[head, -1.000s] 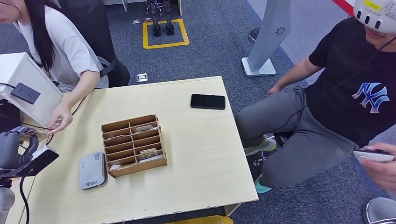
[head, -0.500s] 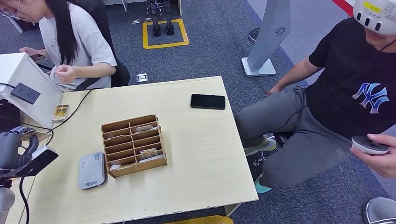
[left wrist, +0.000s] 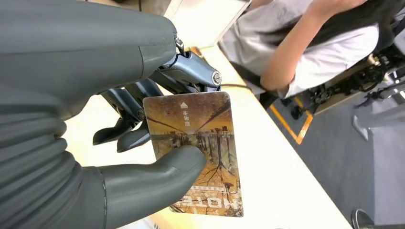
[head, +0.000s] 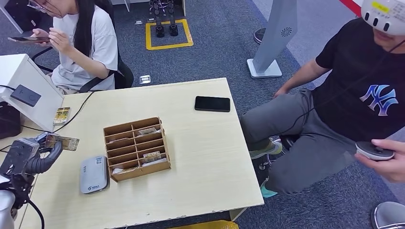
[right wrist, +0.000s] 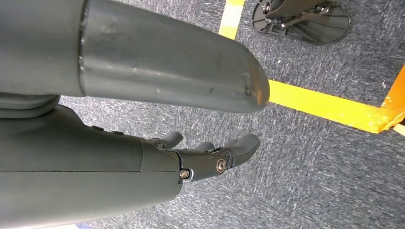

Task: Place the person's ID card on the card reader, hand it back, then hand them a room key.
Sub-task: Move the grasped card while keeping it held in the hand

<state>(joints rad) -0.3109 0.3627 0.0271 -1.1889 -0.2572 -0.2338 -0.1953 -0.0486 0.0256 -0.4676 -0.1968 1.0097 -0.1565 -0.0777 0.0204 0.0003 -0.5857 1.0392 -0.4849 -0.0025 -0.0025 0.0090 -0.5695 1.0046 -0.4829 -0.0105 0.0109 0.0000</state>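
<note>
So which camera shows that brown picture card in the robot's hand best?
The left wrist view: the brown printed card sits near the middle of the frame, pinched by the left hand, artwork readable. The head view shows the card small and edge-on; the right wrist view faces carpet.

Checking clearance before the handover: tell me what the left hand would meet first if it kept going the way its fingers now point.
Probably nothing close. The left hand, holding the card, points over bare tabletop toward the seated person; depth is hard to judge.
</note>
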